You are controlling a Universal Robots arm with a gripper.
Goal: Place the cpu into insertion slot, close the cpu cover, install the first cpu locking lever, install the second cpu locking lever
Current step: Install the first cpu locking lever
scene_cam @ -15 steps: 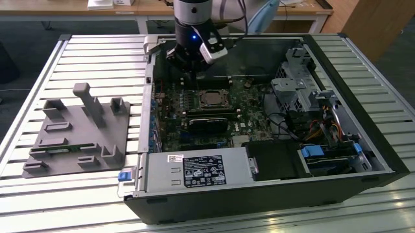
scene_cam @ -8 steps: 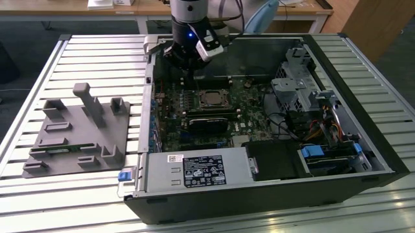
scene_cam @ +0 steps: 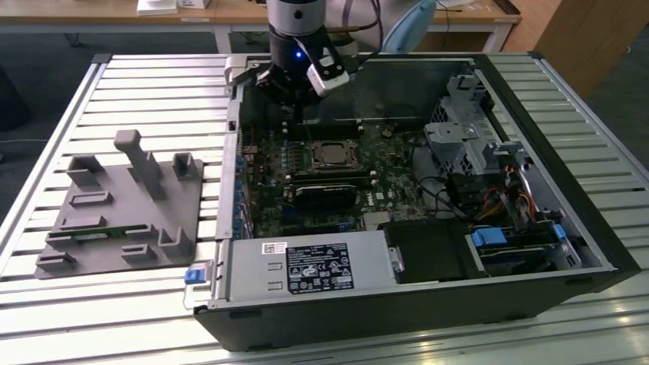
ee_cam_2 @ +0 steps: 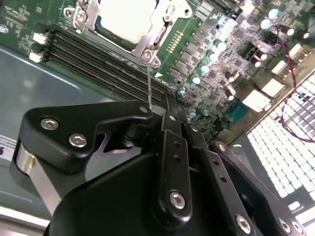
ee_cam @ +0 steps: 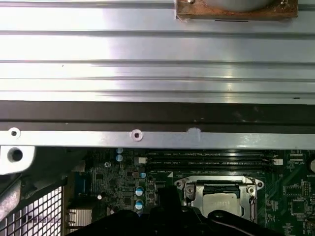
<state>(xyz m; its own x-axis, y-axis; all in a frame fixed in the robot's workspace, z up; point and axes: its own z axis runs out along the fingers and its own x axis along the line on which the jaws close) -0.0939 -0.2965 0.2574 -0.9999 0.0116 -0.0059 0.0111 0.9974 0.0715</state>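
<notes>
Here, an open computer case (scene_cam: 568, 190) lies on its side on a table (scene_cam: 152, 91) of pale metal slats. A grey plastic fixture (scene_cam: 121, 205) rests on the slats beside the case, toward the exterior view's left. Behind the table run light wooden desks (scene_cam: 203, 15) over a dark floor (scene_cam: 41, 46).

Inside the case, the cpu (ee_cam_2: 125, 17) sits in the insertion slot (scene_cam: 312, 156) on the green board (ee_cam_2: 206, 44), near the long black memory rails (ee_cam_2: 98, 61). The cpu cover (ee_cam_2: 162, 32), a silvery frame, lies flat around the chip.

The arm reaches down from above the far wall of the case, and the gripper (ee_cam_2: 168, 98) hangs just beside the slot. Its fingers (ee_cam_2: 170, 142) look drawn together. A thin wire lever (ee_cam_2: 149, 83) runs from the corner of the cover to the gripper's tip and meets it there. I cannot tell whether the lever is pinched or only touched.
</notes>
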